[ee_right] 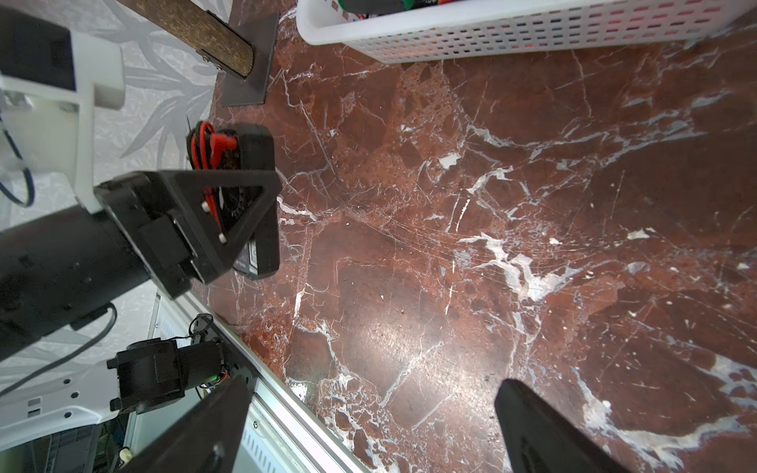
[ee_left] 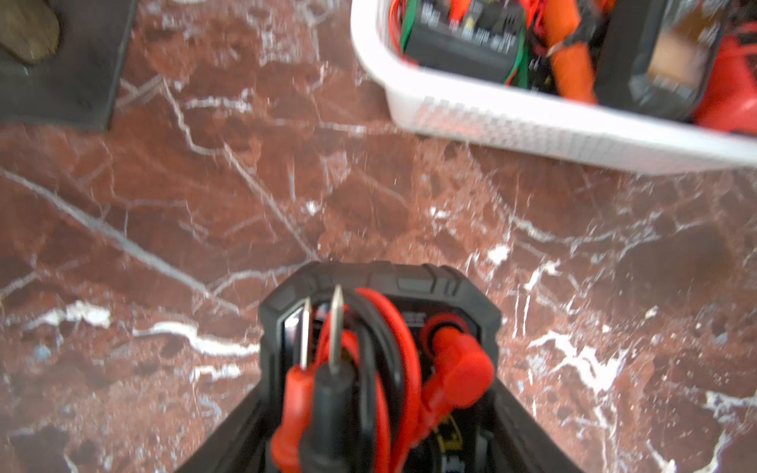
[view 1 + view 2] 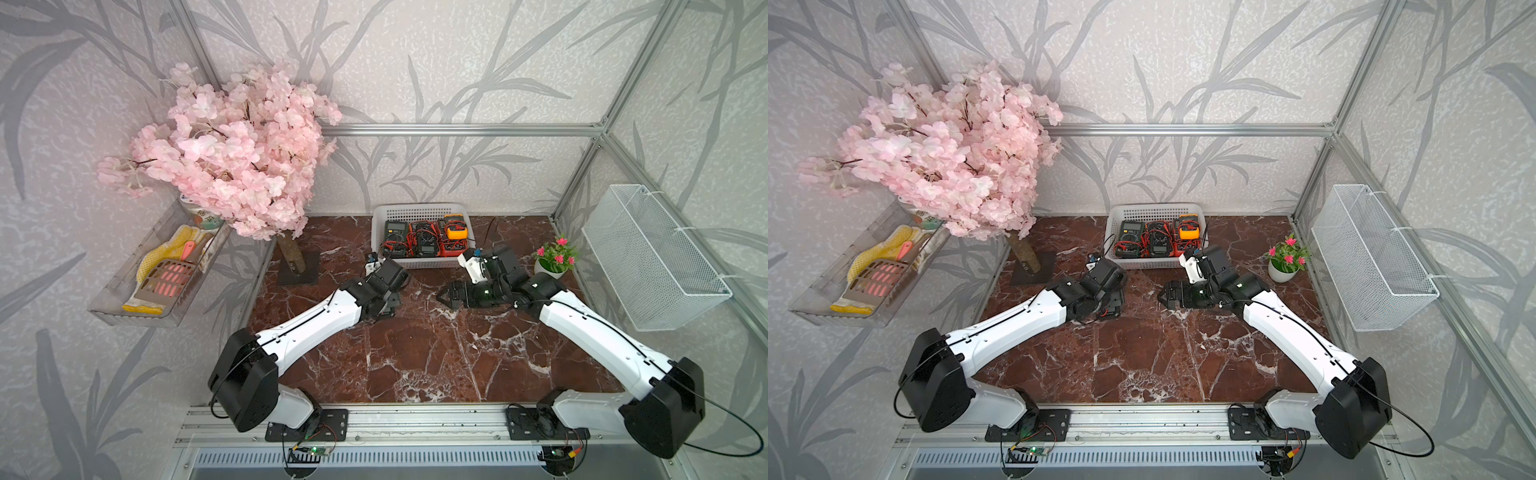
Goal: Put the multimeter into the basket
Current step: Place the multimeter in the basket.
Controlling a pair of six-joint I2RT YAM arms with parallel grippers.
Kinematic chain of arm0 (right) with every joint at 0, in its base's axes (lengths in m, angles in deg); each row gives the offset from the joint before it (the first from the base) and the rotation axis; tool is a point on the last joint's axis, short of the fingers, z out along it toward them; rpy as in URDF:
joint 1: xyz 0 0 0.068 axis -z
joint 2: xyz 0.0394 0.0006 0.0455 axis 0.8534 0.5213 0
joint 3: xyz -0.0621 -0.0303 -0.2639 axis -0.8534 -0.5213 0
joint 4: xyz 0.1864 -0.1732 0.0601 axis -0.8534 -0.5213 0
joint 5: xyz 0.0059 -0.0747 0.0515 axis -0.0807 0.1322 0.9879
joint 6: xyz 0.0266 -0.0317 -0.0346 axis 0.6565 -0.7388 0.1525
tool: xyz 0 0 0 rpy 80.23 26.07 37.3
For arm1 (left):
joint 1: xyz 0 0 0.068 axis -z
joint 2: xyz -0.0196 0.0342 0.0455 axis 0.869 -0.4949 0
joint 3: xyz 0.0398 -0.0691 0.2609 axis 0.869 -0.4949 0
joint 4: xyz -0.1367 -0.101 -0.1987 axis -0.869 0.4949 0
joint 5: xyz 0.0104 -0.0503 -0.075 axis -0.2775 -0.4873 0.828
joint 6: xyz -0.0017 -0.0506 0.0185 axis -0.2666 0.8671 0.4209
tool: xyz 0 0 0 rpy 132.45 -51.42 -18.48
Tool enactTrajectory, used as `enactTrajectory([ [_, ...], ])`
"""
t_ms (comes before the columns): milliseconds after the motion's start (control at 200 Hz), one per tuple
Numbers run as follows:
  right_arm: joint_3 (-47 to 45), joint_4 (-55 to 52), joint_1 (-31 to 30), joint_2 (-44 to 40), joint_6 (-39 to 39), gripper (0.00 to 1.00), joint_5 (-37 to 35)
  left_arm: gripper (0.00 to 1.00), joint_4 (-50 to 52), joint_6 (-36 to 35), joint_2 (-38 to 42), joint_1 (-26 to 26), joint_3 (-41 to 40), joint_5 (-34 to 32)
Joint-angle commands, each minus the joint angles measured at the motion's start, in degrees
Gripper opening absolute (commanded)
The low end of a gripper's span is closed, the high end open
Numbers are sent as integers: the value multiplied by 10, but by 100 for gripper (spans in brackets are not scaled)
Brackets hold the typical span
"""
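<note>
Squeezing the multimeter (image 2: 381, 278) tight w/ the L hand (image 2: 379, 389), one finger (image 2: 229, 434) on each side of its black body. Poking out past the fingertips w/ one end. Red and black wires (image 2: 393, 327) and 2 metal probe tips (image 2: 336, 311) bunched on its face, right btwn the fingers. Held up clear of the tabletop (image 2: 164, 196) under the hand.

Not in the basket (image 2: 532, 127) yet: sitting ahead of the L fingertips and a bit off to one side, apart from the hand. 3 more meters (image 3: 426, 243) showing inside it.

Holding nothing w/ the R hand (image 1: 377, 385): fingers spread wide, only bare tabletop btwn them. Pointing toward the L hand from close by, not touching it.
</note>
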Motion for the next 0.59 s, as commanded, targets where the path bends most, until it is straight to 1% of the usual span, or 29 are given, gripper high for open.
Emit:
enactTrajectory([
  [0, 23, 16, -2, 3, 0, 99, 5, 30, -1, -50, -23, -17, 50, -7],
  [380, 42, 17, -1, 14, -6, 99, -6, 30, 5, -123, -117, -69, 194, 11],
  [590, 53, 19, 1, 21, -6, 99, -11, 31, 9, -146, -176, -93, 272, 23],
])
